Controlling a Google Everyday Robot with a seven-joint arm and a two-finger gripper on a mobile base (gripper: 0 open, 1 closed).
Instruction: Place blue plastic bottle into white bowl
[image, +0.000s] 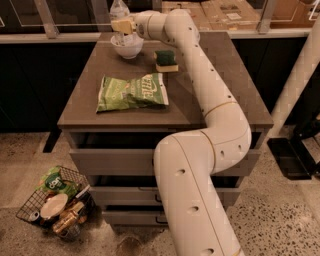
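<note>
The blue plastic bottle stands upright at the table's far left corner, its lower end down in the white bowl. My gripper reaches in from the right, just above the bowl's rim. It is shut on the bottle around its lower body. The bottle's base is hidden by the fingers and the bowl, so I cannot tell whether it touches the bowl's bottom.
A green sponge lies right of the bowl. A green chip bag lies flat mid-table. My white arm arches over the table's right side. A wire basket of items sits on the floor at lower left. Drawers face the front.
</note>
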